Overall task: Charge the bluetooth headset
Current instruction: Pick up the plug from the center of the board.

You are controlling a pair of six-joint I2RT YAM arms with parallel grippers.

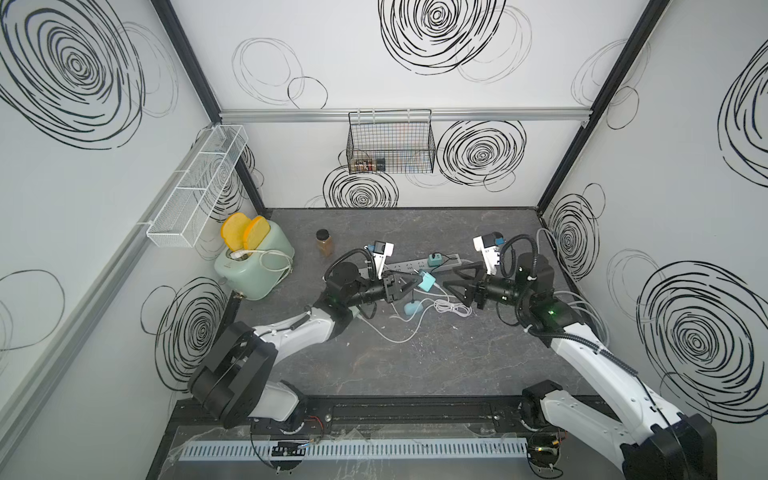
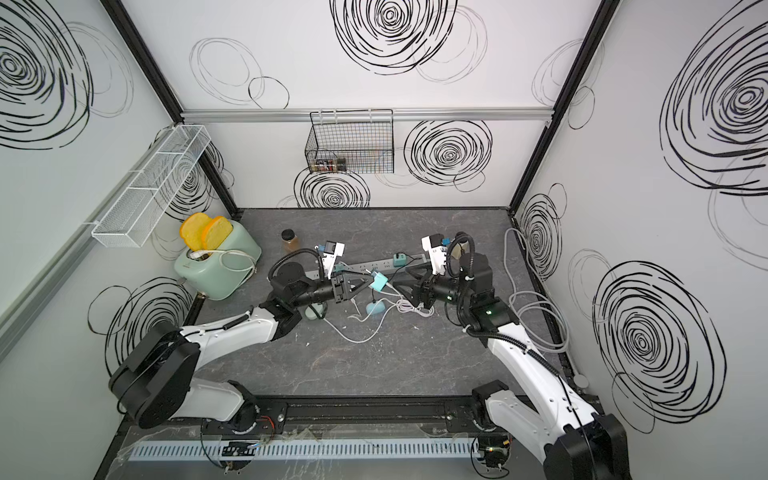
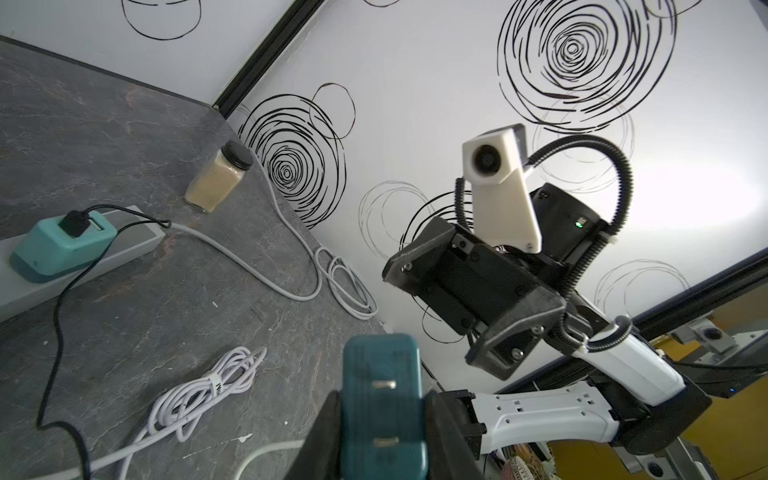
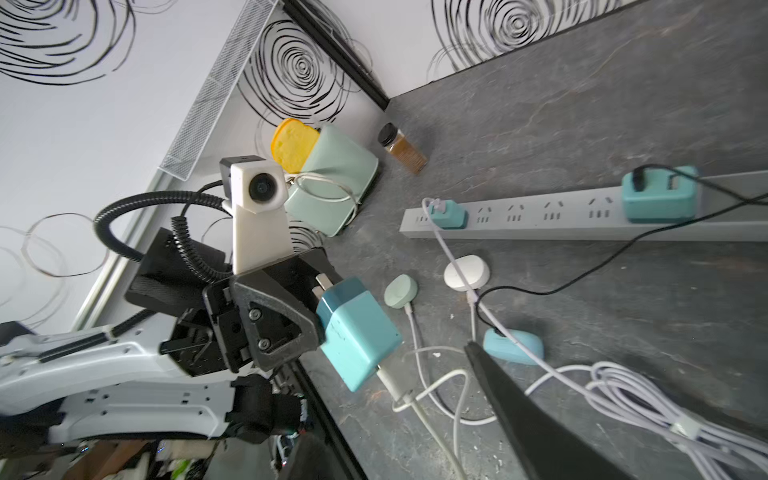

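Charger (image 4: 357, 332), teal, prongs bare, clamped in left claw (image 1: 416, 284) near power strip (image 1: 409, 264); right claw (image 1: 449, 277) spread and empty beside that strip. Coiled cable (image 3: 232, 372): tag unreadable.

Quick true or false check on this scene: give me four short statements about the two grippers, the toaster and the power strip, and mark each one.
1. The left gripper is shut on a teal charger. True.
2. The right gripper is clamped shut. False: it stands open and holds nothing.
3. Two bread slices stand in the toaster. True.
4. The power strip has nothing plugged in. False: a teal adapter with a black cable sits in it.
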